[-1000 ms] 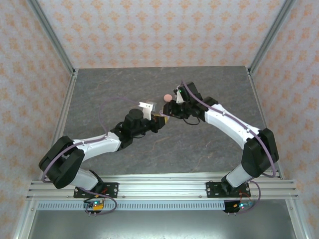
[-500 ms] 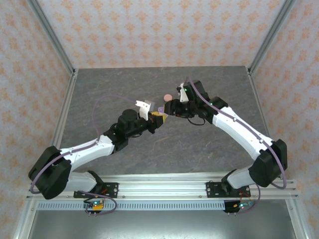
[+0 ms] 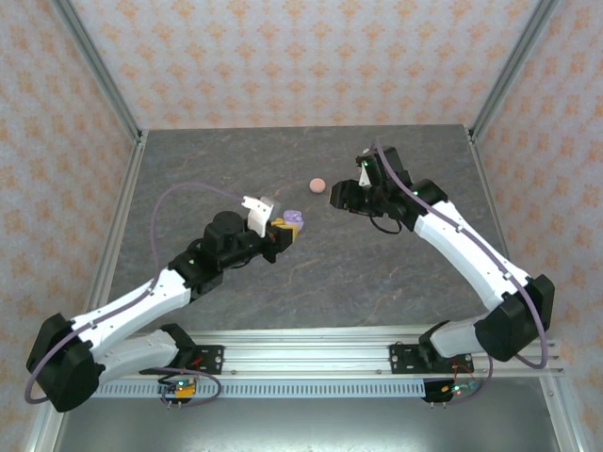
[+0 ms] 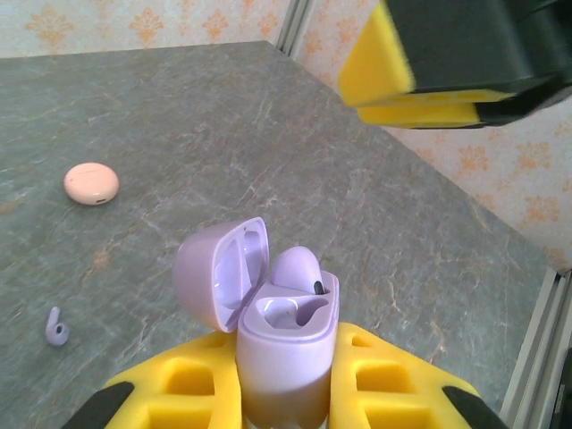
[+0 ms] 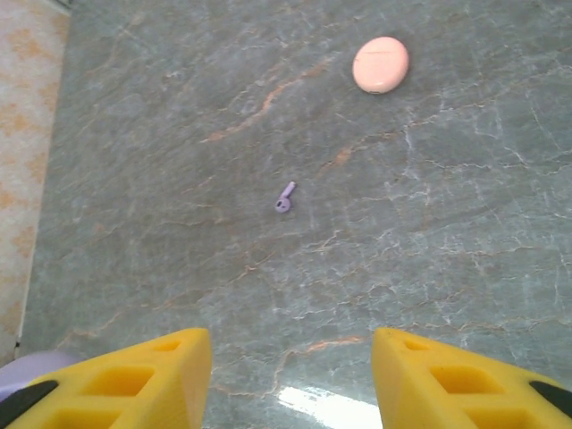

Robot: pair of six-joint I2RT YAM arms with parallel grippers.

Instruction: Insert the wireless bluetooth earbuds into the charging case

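Left fingers [image 4: 179, 393] clamp the open lilac case [image 4: 286, 353]; right fingers [image 5: 161, 366] gape empty, lilac earbud [image 5: 284, 198] lying beyond.

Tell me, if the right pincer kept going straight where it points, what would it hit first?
Probably the bare table, just short of the loose lilac earbud; the right pincer is open and empty, and depth is hard to judge.

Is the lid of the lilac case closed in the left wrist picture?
No, the lilac charging case stands with its lid swung open, and one lilac earbud sits inside.
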